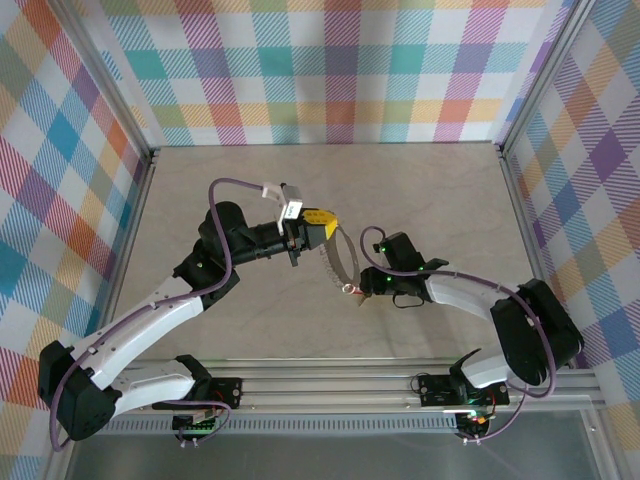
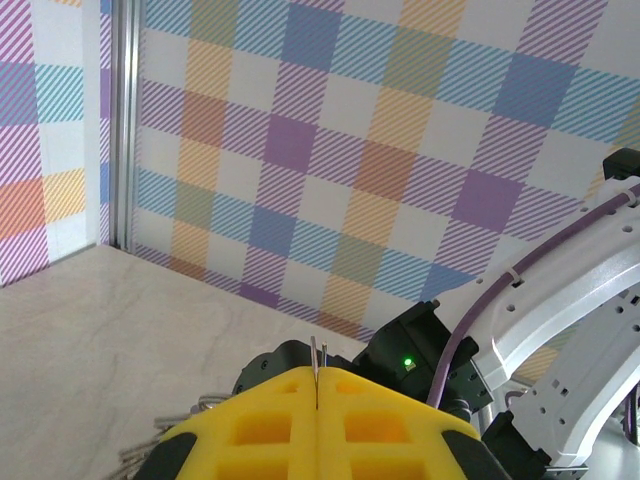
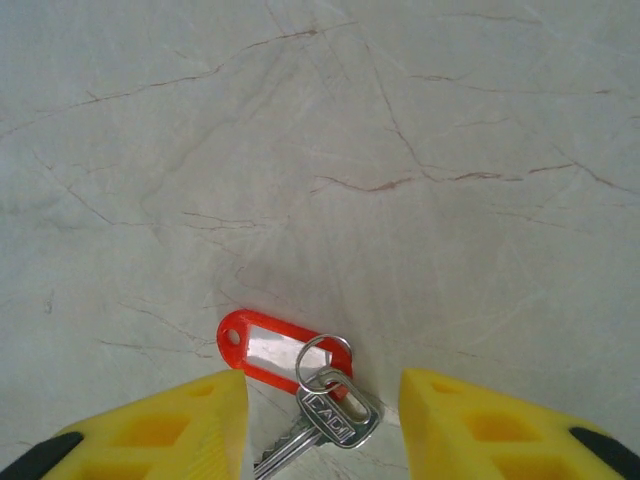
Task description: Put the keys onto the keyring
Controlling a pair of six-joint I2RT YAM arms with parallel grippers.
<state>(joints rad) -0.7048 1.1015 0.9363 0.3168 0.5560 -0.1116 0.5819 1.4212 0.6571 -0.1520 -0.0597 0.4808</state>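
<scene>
The left tool [image 1: 312, 228] is clenched on the thin edge of the ring [image 1: 346, 258], which arcs out to its right and down toward the key [image 3: 322, 418]. The key lies flat on the bench [image 3: 420, 150] inside the right tool [image 3: 322, 390], whose yellow fingers [image 3: 150, 430] stand spread, released and touching nothing. The risks, as I judge them: the flat key offers little to bite, so a closing pinch may skid it over the smooth bench or catch the red tag [image 3: 268, 348] instead, leaving the key dangling. The narrow hoop could also twist in the left pinch. The ring is thin grey metal fringed with wiry bits [image 2: 180, 420]. The key is silver and stamped, joined by a small split loop [image 3: 322, 358] to the oblong plastic tag with its pale insert. The bench is pale and veined like marble.
</scene>
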